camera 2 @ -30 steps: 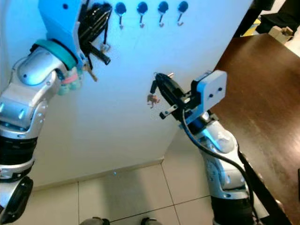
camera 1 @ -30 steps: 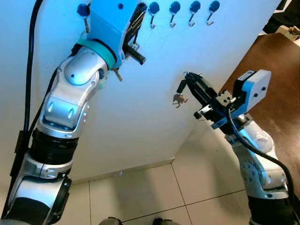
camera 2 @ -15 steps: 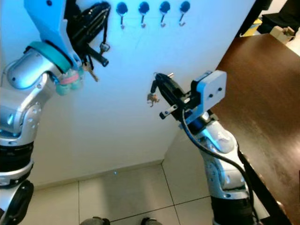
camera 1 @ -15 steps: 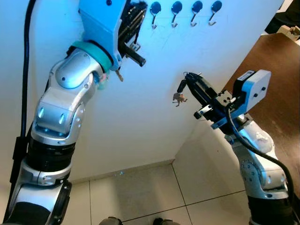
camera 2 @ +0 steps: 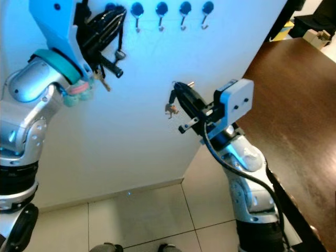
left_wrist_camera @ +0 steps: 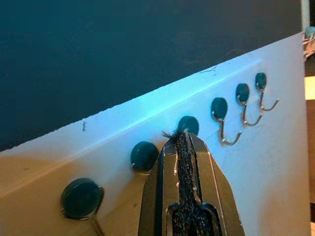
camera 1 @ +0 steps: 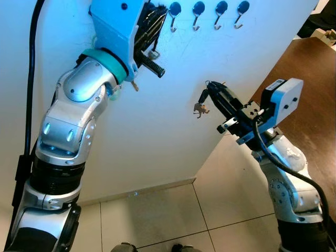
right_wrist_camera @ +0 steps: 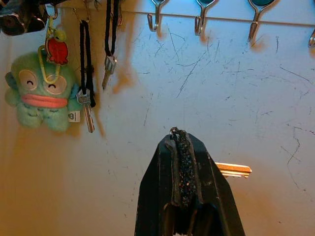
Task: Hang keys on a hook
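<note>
- Up at the row of blue hooks [camera 1: 198, 8] on the white board [camera 1: 173, 105], the left gripper [left_wrist_camera: 186, 142] has its fingers pressed together on a black cord.
- Keys [right_wrist_camera: 109, 64] on black cords hang against the board beside a green plush toy [right_wrist_camera: 39, 96].
- Lower down, the right gripper [right_wrist_camera: 179, 142] is clamped on a brass key [right_wrist_camera: 234, 170], apart from the hooks, near the brown table [camera 1: 310, 84].

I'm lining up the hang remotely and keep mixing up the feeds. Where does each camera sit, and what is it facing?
Head stereo views: look forward and down at the white board; left gripper by the hooks, right gripper lower.
Left wrist view: along its shut fingers at the hook row.
Right wrist view: along its fingers, a key behind them, toward the hung keys and green plush.
Shared: the hooks.
</note>
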`<state>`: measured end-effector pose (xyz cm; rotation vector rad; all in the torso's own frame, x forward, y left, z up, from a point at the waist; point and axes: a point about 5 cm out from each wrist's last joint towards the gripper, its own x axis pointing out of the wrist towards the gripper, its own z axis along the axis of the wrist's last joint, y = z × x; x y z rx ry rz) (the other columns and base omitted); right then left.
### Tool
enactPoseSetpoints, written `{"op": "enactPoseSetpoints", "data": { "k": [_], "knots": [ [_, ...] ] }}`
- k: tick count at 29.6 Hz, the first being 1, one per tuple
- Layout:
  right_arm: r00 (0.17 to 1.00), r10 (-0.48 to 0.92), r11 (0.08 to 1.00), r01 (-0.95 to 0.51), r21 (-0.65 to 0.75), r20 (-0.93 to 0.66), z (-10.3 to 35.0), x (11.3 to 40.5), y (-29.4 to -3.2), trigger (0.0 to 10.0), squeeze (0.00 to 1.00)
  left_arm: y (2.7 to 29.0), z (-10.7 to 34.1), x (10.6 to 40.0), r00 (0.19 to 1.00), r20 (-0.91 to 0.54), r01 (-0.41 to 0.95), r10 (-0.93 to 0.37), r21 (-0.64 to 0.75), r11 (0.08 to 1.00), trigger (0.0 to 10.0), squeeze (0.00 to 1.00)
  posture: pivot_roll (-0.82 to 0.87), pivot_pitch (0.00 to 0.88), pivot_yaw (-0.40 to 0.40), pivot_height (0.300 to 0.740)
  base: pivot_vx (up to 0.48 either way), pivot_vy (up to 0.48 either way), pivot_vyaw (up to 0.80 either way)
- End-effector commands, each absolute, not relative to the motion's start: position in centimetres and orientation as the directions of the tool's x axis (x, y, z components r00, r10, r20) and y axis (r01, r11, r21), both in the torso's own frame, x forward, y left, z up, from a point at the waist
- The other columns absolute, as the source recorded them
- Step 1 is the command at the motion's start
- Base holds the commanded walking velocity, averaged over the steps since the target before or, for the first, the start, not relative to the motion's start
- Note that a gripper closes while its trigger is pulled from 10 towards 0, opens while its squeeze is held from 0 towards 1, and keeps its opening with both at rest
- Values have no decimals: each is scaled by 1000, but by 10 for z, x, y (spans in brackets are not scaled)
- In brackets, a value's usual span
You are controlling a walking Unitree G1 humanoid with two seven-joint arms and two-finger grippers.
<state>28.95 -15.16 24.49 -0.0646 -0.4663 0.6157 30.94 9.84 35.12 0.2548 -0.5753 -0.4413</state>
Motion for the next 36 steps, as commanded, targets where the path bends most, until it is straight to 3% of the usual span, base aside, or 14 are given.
{"op": "enactPoseSetpoints", "data": {
  "k": [1, 36],
  "knots": [
    [725, 572, 817, -544, -191, 384, 239, 289, -150, 10000, 0, 101, 347, 313, 770, 448, 320, -455, 347, 882, 10000, 0, 110, 90, 30, 740, 0, 0, 0],
    [724, 574, 816, -547, -189, 383, 239, 288, -150, 10000, 0, 119, 333, 323, 834, 407, 247, -373, 330, 911, 10000, 0, 108, 92, 28, 740, 0, 0, 0]
  ]
}}
